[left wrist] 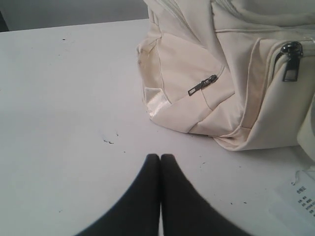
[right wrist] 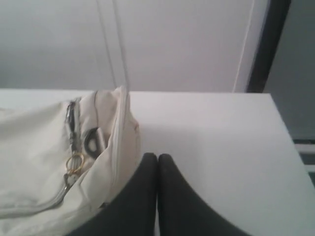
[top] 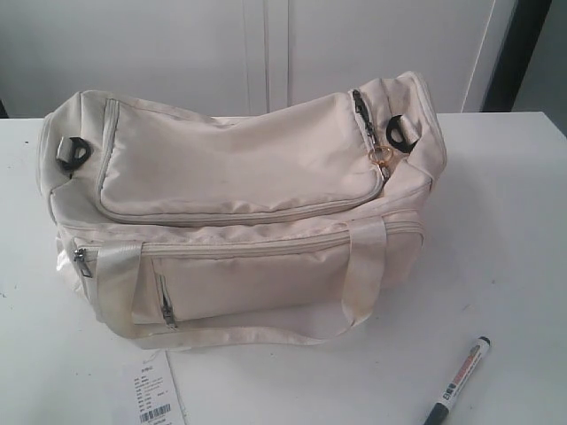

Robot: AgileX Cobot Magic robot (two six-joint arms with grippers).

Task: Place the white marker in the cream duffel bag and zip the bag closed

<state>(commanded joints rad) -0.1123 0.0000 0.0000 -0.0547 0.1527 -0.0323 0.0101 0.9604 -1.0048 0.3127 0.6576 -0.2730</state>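
Pressing together tip to tip, the left jaws are clenched on nothing, two black fingers (left wrist: 142, 196) meeting in a thin seam. They hover well above the white tabletop (left wrist: 64, 98), pointed level across it. Just past them and a little to one side sits the end of the cream duffel bag (left wrist: 206, 64), close but apart from the tips. A small dark zip pull (left wrist: 202, 85) lies slanted on its end pocket. A printed paper tag (left wrist: 302, 196) lies flat beside the bag's front corner.

The right jaws are shut in the same way, empty, and held higher, about level with the bag's upper edge. They sit well back from the bag's other end. Well beyond the tips and to their left, a gold ring zip pull (right wrist: 74, 164) hangs at that end, with a black buckle (right wrist: 92, 141) just above it. Farther on, bare tabletop runs to a pale wall (right wrist: 187, 44).

From across the room, the white marker (top: 457, 381) lies slanted on the tabletop on the right arm's side, outside the bag and well apart from its front. How it sits against either pair of jaws I cannot tell.
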